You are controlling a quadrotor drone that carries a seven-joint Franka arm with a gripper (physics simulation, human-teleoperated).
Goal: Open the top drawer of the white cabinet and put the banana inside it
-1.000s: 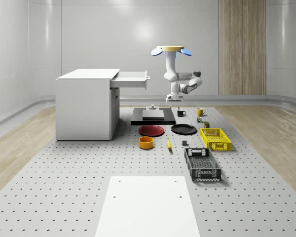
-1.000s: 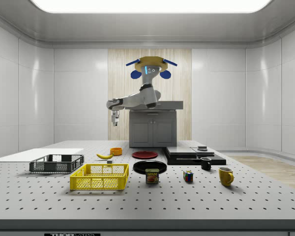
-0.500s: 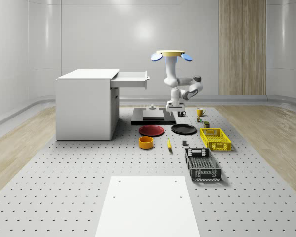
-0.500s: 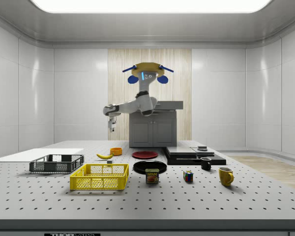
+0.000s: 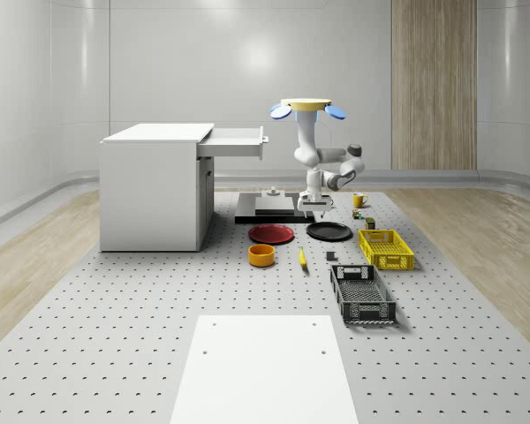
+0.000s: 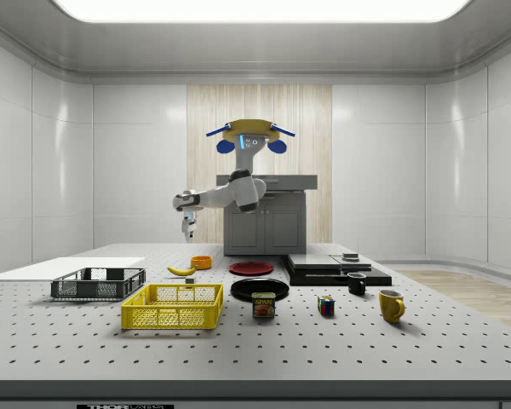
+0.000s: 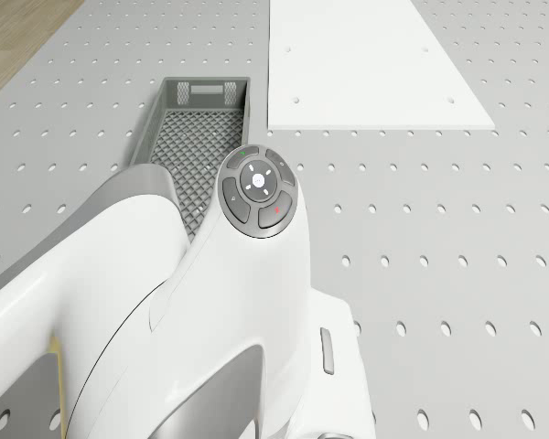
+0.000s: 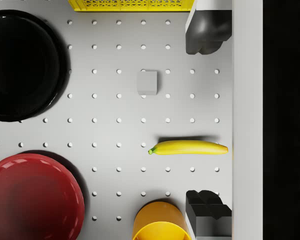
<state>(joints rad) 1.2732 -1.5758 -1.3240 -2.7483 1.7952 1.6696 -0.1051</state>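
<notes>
Tool (image 8: 208, 122), fingers spread wide and empty, has moved down closer to the yellow banana (image 8: 189, 147); drone hovers nearby, pickup next.

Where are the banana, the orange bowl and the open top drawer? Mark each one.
banana (image 8: 190, 148): wrist view, middle of the fruit.
orange bowl (image 5: 261, 255): whole-scene view, outer wall.
top drawer (image 5: 236, 144): whole-scene view, side wall of the pulled-out drawer.

Bare table (image 8: 120, 132) surrounds the banana (image 8: 189, 148) below my fingers (image 8: 206, 30). The orange bowl (image 8: 160, 222) sits nearest it; red plate (image 8: 32, 200) and black plate (image 8: 22, 65) lie farther off.
</notes>
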